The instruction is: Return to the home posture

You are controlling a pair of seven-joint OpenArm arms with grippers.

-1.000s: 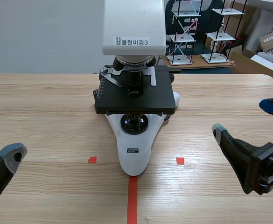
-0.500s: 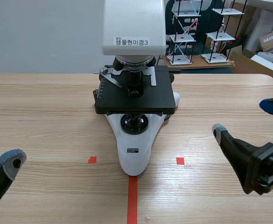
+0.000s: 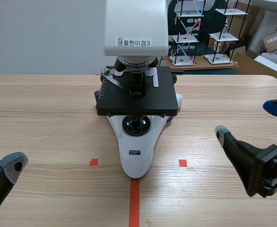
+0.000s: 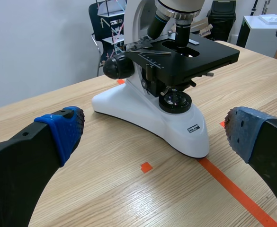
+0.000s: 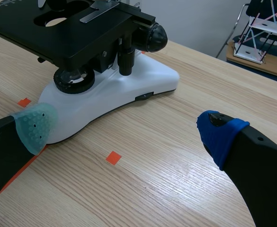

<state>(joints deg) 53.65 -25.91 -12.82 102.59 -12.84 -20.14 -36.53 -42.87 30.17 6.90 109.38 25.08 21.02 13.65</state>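
A white and black microscope (image 3: 137, 94) stands in the middle of a wooden tabletop (image 3: 43, 104), with the narrow end of its base pointing toward the robot. The left gripper (image 4: 152, 137) sits low, left of the microscope's base and nearer the robot, well apart from it. Its fingers are spread wide and hold nothing; only bare tabletop lies between them, with the microscope farther ahead. The right gripper (image 5: 128, 132) sits right of the microscope, also nearer the robot than the black stage and well apart from the base. Its fingers are likewise spread wide and empty. Neither arm touches the microscope. With both arms low, free of any load and flanking the microscope on either side, the return to the home posture looks like the step in hand, and it seems close to finished. Whatever travel is left probably calls for no gripping. Each arm would draw away from the microscope toward the robot's own side, with the wide fingers kept clear of the focus knobs and the base.
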